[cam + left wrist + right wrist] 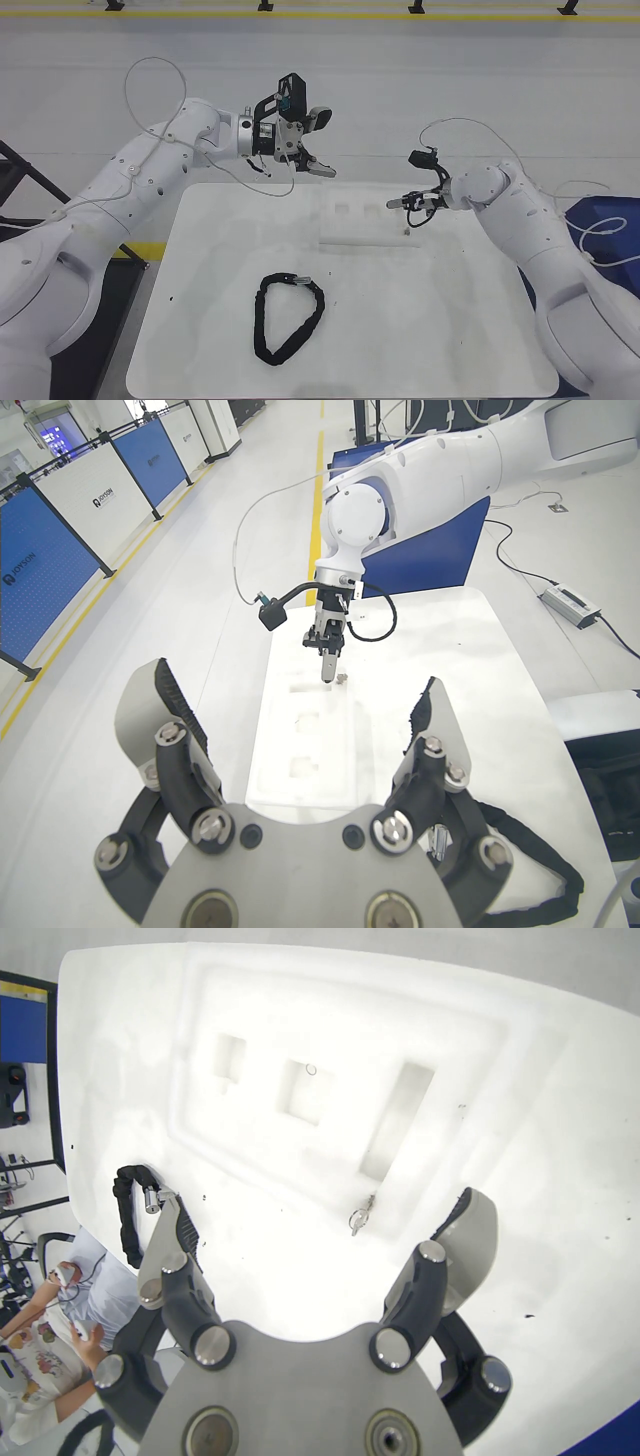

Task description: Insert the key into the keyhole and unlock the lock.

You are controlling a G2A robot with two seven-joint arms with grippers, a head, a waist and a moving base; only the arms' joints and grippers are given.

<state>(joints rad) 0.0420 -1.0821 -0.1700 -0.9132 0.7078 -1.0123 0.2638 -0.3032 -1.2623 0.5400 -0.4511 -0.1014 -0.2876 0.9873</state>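
A black fabric-covered chain lock (288,316) lies in a loop on the white table (450,330), its metal cylinder (151,1202) at one end. The small key (359,1220) on its ring rests at the edge of a white foam tray (365,225), beside the long recess. My right gripper (320,1218) is moving, open, above the table, still short of the key (404,232), nothing between its fingers; it also shows farther off (327,670) with the key (341,678) beside its tip. My left gripper (300,710) is open and empty, raised over the table's far left edge (320,167), the lock (530,850) below it.
The foam tray (450,1028) has three rectangular recesses; a small ring (311,1069) lies in the middle one. A blue cabinet (425,555) stands behind the right arm, and a cable with a power brick (570,600) lies on the floor.
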